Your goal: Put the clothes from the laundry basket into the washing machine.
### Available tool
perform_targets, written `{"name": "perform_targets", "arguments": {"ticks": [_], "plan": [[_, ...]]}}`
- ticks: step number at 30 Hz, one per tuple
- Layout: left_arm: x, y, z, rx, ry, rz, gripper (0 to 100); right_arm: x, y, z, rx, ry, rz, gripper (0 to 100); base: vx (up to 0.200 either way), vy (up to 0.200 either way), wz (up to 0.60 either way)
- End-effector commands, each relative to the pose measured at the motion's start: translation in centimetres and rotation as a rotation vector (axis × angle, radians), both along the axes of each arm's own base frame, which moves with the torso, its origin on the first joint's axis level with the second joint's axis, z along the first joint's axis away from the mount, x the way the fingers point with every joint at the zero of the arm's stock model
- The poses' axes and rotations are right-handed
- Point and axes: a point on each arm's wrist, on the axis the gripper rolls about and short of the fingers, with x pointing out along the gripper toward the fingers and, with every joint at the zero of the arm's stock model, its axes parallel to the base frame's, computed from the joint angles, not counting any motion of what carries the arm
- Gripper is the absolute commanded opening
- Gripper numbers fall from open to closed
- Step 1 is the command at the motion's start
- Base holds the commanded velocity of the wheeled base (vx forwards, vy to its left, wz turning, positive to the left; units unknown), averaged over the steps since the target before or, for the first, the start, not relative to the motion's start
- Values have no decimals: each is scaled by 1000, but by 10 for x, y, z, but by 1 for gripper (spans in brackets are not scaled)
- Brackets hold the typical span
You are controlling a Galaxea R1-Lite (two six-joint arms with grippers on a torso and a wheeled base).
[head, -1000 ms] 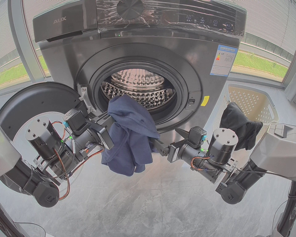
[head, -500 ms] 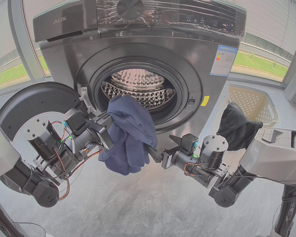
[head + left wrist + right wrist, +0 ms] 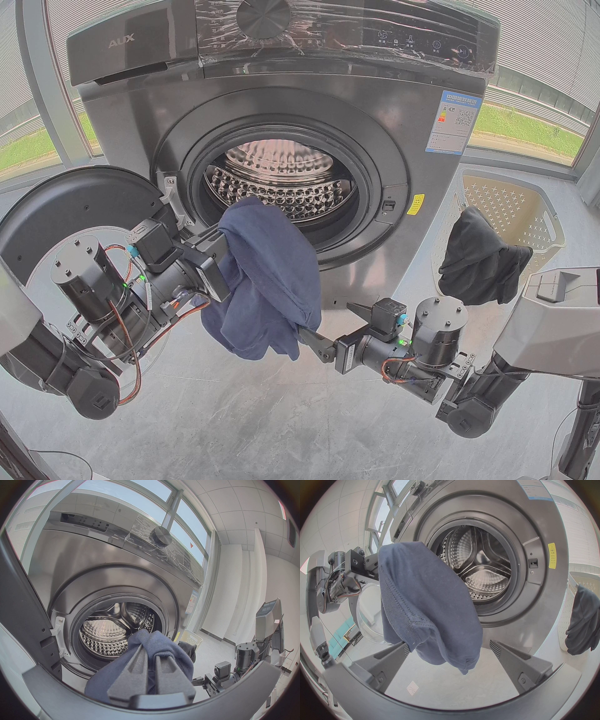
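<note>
A navy blue garment (image 3: pixel 269 275) hangs in front of the open washing machine (image 3: pixel 281 94), level with the lower rim of its drum (image 3: pixel 281 175). My left gripper (image 3: pixel 220 250) is shut on the garment's upper fold; in the left wrist view the fingers (image 3: pixel 140 667) pinch the cloth (image 3: pixel 162 645). Below and right of it, my right gripper (image 3: pixel 312 340) is open, and the garment's lower end (image 3: pixel 431 611) hangs between its spread fingers (image 3: pixel 393 658). A black garment (image 3: pixel 478 259) is draped over the laundry basket (image 3: pixel 519 206) on the right.
The round machine door (image 3: pixel 69 206) stands swung open on the left, behind my left arm. The basket leans beside the machine's right side. Bare grey floor (image 3: pixel 262 412) lies in front of the machine. Windows surround the machine.
My right gripper has dropped lower and drawn back from the machine, ending at the navy garment's lower right edge. The garment still hangs in much the same place. My left arm has stayed put.
</note>
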Motion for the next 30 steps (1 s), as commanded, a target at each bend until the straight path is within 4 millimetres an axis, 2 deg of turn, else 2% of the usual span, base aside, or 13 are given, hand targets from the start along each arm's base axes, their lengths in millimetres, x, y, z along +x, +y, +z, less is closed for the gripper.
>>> {"name": "perform_targets", "arguments": {"ticks": [1,6,9,11,14,17,20,25,30], "plan": [[-1,0,1,-2,-3,-2,0,2,1,-10,-18,18,-2,100,0,0,0],[-1,0,1,-2,-3,-2,0,9,9,-18,-19,19,1,100,0,0,0],[-1,0,-1,0,1,-2,0,14,13,-8,13,-14,0,100,0,0,0],[-1,-1,-3,7,10,-3,0,16,11,11,51,-60,-8,100,0,0,0],[1,-1,-4,7,14,-1,0,8,5,35,81,-93,-5,100,0,0,0],[2,0,-4,6,12,2,0,-2,-1,40,77,-88,3,100,0,0,0],[2,0,-4,5,11,2,0,-8,-5,38,64,-73,4,100,0,0,0],[2,0,-3,4,8,4,0,-20,-13,20,9,-9,15,100,0,0,0],[2,-1,-3,3,7,2,0,-18,-8,5,-21,24,26,100,0,0,0]]}}
